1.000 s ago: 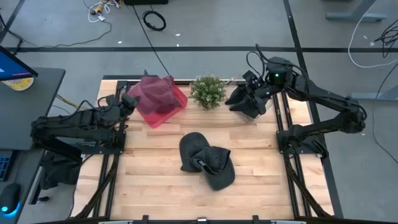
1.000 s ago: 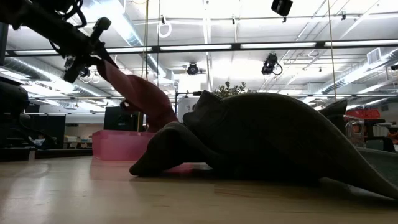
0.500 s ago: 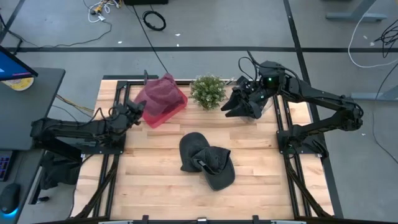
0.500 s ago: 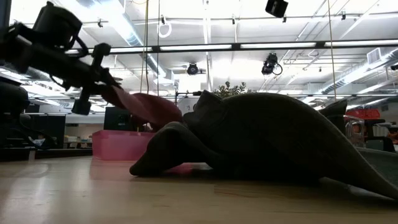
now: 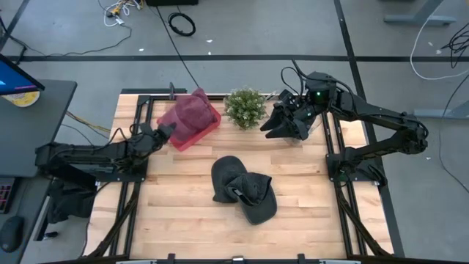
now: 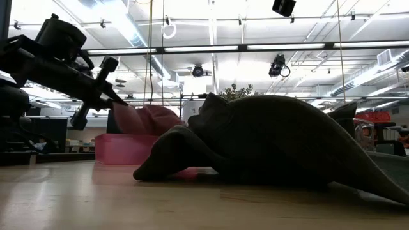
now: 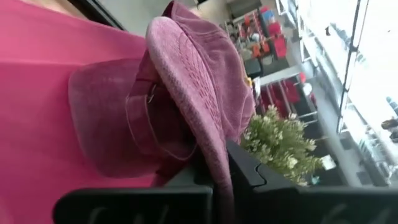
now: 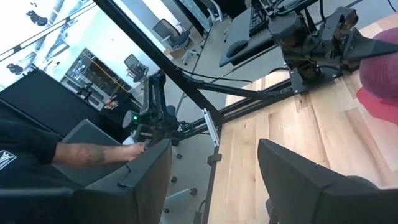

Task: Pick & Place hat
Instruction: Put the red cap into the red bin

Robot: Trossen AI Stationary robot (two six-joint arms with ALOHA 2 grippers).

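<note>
A maroon corduroy hat (image 5: pixel 192 110) lies over the pink bin (image 5: pixel 207 129) at the table's far left. My left gripper (image 5: pixel 163 130) is shut on its brim at the bin's left side. The low view shows the hat (image 6: pixel 148 118) reaching down to the bin's rim (image 6: pixel 118 137). Two dark hats (image 5: pixel 242 189) lie heaped at the table's middle, resting on their brims and crowns. My right gripper (image 5: pixel 281 125) hangs open in the air at the far right, beside the plant, with nothing between its fingers (image 8: pixel 149 177). My left gripper pinches the edge of the hat's brim (image 7: pixel 216 163) between its two fingers. It comes nearly level from the table's left. The brim end stays raised at the fingers, while the crown (image 7: pixel 205 68) lies over the bin.
A small potted plant (image 5: pixel 245 108) stands at the far edge between the bin and my right gripper. Bare wood lies at the near side of the table (image 5: pixel 190 227). Beyond the table, a person's forearm (image 8: pixel 93 152) shows in the right wrist view.
My left gripper has gone down and slightly away from the table's left edge, staying shut on the brim. The maroon hat, which hung high and stretched out above the bin, has come down onto the bin.
</note>
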